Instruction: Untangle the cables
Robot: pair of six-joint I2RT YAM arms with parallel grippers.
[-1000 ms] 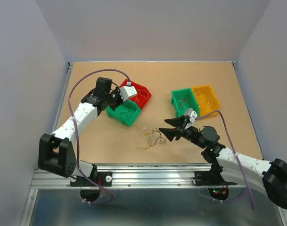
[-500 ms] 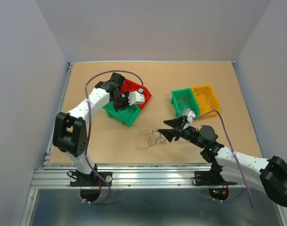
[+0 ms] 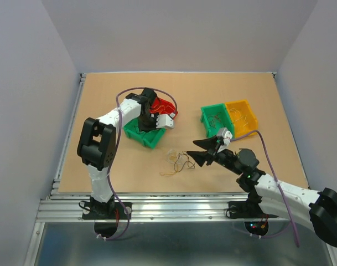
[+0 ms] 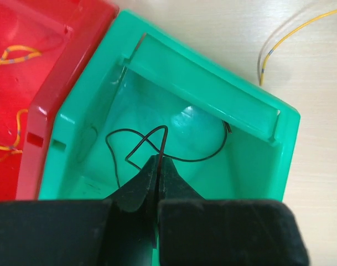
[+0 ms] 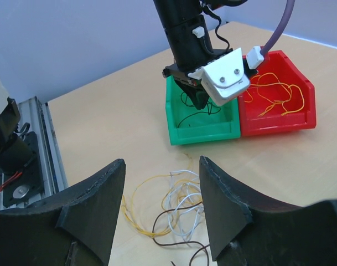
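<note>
**Several wires binned, one knot left on the table**

Much of the work looks undone. The tangle of cables (image 3: 176,160) lies loose on the tabletop (image 3: 102,88), low in the middle of the overhead view, between the two pairs of bins and touching none. It is a small, loopy knot of very thin strands, yellow, whitish and dark brown, crossing in slack curls. In the right wrist view it sprawls flat just beyond the fingers.

One dark wire (image 4: 157,138) is already apart from it. It curls inside the green bin (image 4: 212,83) left of centre, and its loop rises to the left gripper (image 4: 158,166), whose fingers are pressed together on it. Orange-yellow wires (image 5: 273,91) lie in the red bin (image 5: 279,119) touching that green one.

Right of centre, a second green bin (image 3: 212,107) and a yellow bin (image 3: 252,117) seem to hold faint strands too.

The right gripper (image 3: 193,150) hovers just right of the tangle, jaws spread wide and holding nothing. By my reading, the sorting is partway through.
</note>
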